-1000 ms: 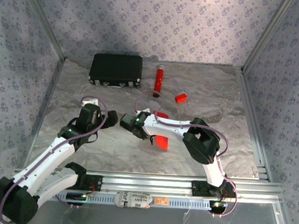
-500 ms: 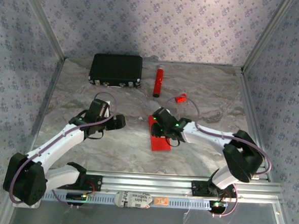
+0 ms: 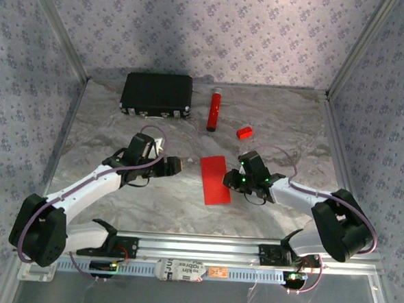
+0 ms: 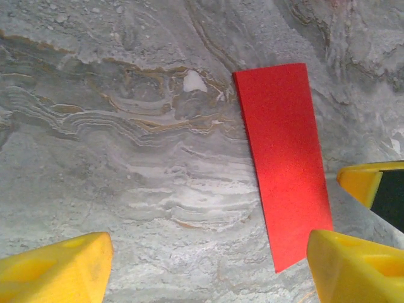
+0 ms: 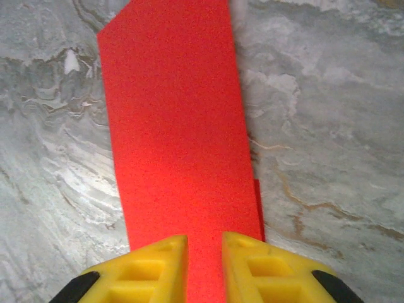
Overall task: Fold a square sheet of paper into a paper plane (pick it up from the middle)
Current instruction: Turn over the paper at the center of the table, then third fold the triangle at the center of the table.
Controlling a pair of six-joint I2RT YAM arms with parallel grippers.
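Right hand (image 3: 233, 179) retreated, left hand (image 3: 175, 165) reaching inward

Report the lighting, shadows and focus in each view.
Top external: back wall is brightest in the middle and dimmer towards the corners; table is evenly lit with no hard shadows. Left wrist: paper and marbling are crisp; left fingers are slightly soft at the frame's bottom. Right wrist: the red looks grainy, with no glare.
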